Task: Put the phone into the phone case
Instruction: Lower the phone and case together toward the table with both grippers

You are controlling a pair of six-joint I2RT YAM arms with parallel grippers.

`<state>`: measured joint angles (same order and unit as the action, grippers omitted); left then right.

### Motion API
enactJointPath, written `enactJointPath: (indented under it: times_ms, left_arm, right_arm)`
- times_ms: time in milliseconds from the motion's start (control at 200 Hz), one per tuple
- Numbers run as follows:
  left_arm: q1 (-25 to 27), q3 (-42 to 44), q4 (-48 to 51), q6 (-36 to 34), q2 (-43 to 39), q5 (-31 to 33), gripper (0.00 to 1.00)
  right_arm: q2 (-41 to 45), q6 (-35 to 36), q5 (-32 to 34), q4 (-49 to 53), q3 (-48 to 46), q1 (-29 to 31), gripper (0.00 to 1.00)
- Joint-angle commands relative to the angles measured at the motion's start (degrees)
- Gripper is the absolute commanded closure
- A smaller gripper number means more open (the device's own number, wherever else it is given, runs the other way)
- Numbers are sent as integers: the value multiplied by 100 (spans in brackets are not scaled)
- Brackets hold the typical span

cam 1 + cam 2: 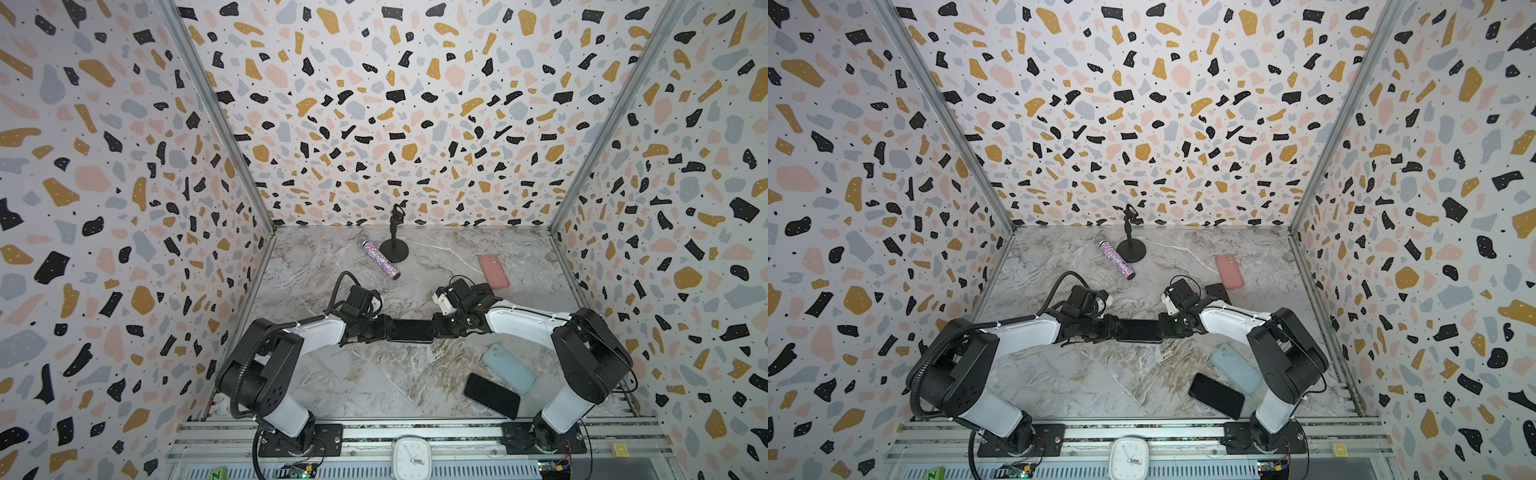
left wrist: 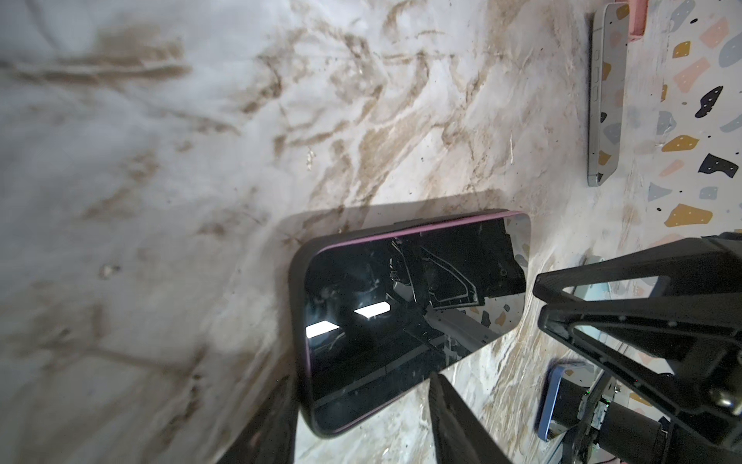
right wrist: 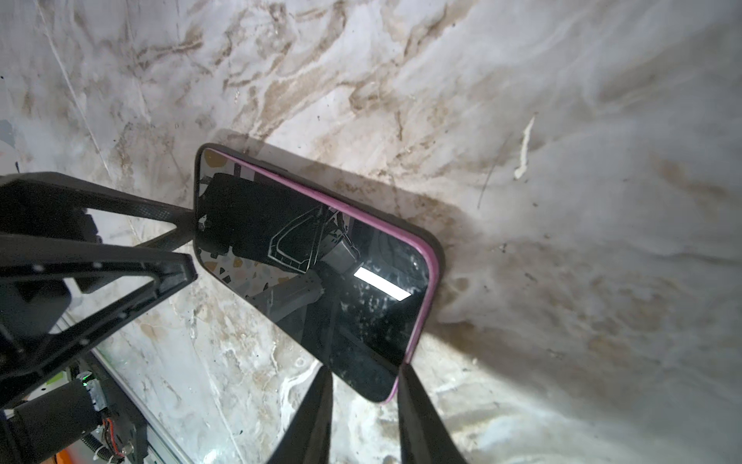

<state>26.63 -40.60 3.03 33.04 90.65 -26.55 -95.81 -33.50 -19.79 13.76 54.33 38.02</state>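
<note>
Item: purple-edged, glass-fronted phone (image 2: 409, 317), partly seated in dark matte case (image 2: 296, 329), lying on the marble table (image 1: 374, 382). Judged light, rigid, slick, breakable; best taken by its short ends. Grip: left gripper (image 1: 384, 329) part open at the cased end; right gripper (image 1: 436, 328) straddled the opposite end, clamping uncertain. Only wrist views showed the proud purple rim.

We see the phone (image 3: 321, 273) screen as glossy black glass, mirror-bright, its phone case (image 2: 296, 321) matt dark plastic with a smooth, dull rim. The desk (image 1: 374, 374) looks smooth, marble-veined stone; the tube (image 1: 381, 259) on it is rough with glitter.
</note>
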Motion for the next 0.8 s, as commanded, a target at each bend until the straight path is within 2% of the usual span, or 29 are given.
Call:
enactJointPath:
  times_ms: [0,621,796]
  left_arm:
    - [-18,61,-13,-26,-25,-123,48]
    - [-13,60,-109,-8,67,-154,49]
    - [-17,87,-127,-10,59,-158,49]
  right_arm:
    - [99,27,31,110,-82,30,72]
    - [-106,-74,-280,-93,-177,109,78]
    - [87,13,120,170,-55,105,78]
